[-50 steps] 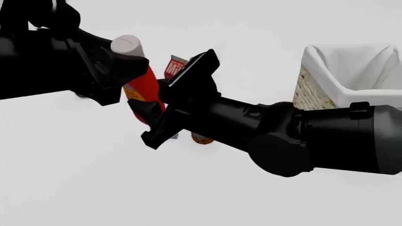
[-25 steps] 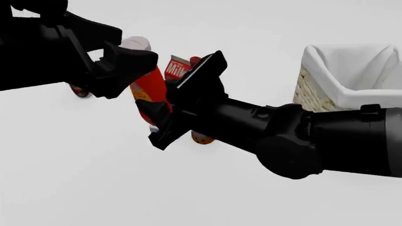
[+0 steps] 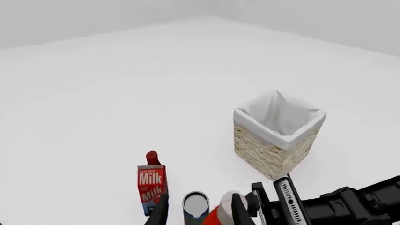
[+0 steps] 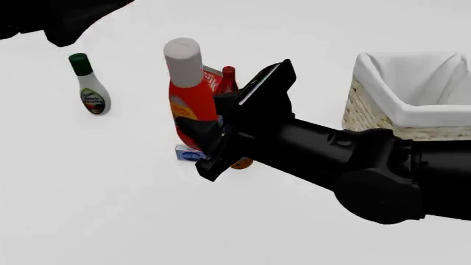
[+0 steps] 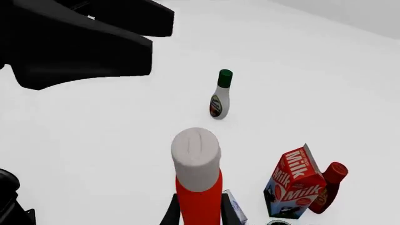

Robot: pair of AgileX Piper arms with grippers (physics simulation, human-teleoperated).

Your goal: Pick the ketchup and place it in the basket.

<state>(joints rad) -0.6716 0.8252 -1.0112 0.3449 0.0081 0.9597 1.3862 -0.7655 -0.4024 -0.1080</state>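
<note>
The ketchup (image 4: 193,102), a red-orange bottle with a white-grey cap, stands upright left of centre in the front view. My right gripper (image 4: 202,135) is shut on its lower body; in the right wrist view the ketchup (image 5: 198,192) rises between the right gripper's (image 5: 198,216) two fingers. High above, my left gripper (image 3: 198,214) is open with nothing in it, and its arm (image 4: 63,19) sits in the top left corner. The wicker basket (image 4: 368,83) with its white liner stands at the right, and the basket (image 3: 275,140) also appears in the left wrist view. The bottle's base is hidden.
A white bottle with a green cap (image 4: 91,91) stands to the left. Behind the ketchup are a milk carton (image 5: 293,185) and a dark red bottle (image 5: 328,187). A small blue-white box (image 4: 189,153) and a can (image 3: 196,205) lie near the right gripper.
My left gripper let go of the ketchup and drew back up and to the left. The right gripper keeps hold of the bottle, which now shows more fully.
</note>
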